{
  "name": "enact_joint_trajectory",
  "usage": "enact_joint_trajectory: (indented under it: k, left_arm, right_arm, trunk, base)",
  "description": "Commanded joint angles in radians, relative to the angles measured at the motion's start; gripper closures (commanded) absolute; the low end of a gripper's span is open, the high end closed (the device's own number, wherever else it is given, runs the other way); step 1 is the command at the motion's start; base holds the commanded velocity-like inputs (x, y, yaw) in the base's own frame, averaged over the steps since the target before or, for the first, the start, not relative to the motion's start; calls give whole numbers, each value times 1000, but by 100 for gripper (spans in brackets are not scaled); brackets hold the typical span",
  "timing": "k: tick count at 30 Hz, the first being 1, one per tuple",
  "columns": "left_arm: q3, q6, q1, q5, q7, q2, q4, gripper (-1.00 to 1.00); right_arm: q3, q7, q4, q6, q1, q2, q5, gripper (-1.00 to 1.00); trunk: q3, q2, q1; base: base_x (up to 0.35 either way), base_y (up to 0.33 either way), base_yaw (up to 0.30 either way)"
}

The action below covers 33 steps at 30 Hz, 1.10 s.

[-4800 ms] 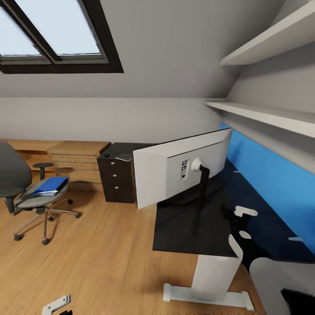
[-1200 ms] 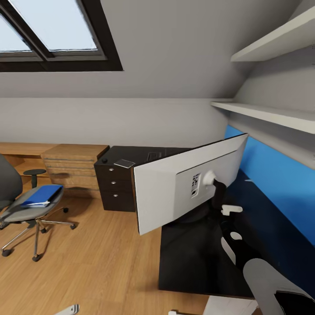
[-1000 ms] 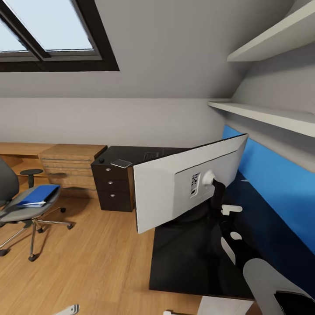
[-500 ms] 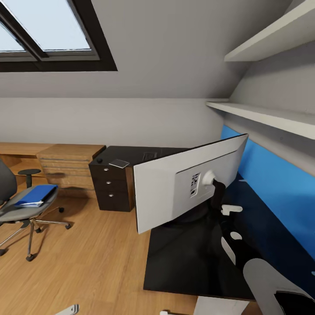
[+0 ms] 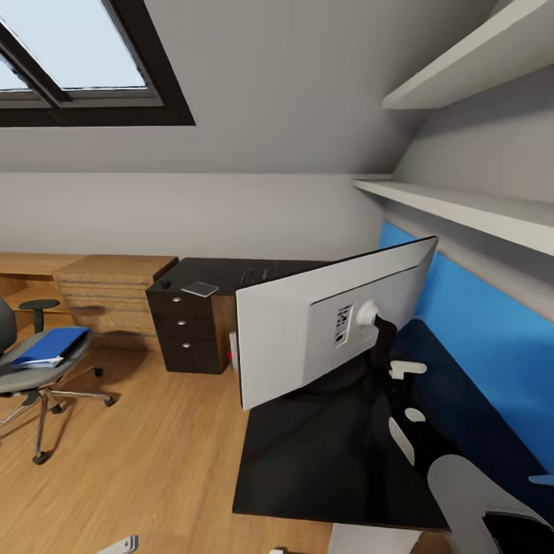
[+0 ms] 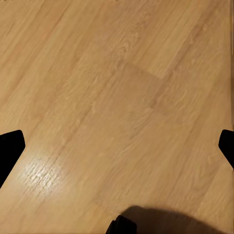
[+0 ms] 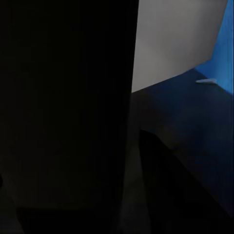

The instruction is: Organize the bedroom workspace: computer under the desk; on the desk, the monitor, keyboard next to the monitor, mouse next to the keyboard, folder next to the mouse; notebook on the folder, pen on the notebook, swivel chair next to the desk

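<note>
Right of centre in the head view, the monitor (image 5: 292, 338) looks top-heavy and rigid; right hand (image 5: 385, 332) apparently grips its slim stand; left hand (image 6: 117, 146) released.

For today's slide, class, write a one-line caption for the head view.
Attic bedroom: monitor, back to camera, above the black desk; blue folder on the swivel chair.

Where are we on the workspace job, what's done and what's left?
Early. Done: the notebook, mouse and what looks like the keyboard lie at the far end of the desk. In hand: the monitor is tilted over the desk; I cannot tell if it is seated. Left: the folder lies on the swivel chair, away from the desk; nothing is stacked.
</note>
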Motion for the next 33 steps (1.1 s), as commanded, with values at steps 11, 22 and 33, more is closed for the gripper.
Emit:
enact_joint_trajectory:
  k: [11,22,33]
  left_arm:
    - [-6,2,0,5,9,2,-2,-100]
    - [-6,2,-1,5,9,2,-2,-100]
    - [-6,-19,0,6,9,2,-2,-100]
  right_arm:
    - [-1,-2,0,-4,-1,0,-3,100]
    - [-2,-2,-1,-4,-1,-1,-2,100]
    - [-1,-2,-1,-4,-1,-1,-1,100]
  trunk:
    - [5,-1,0]
    - [5,-1,0]
    - [5,-1,0]
  base:
    - [0,-2,-112]
    - [133,0,-1]
    - [270,0,0]
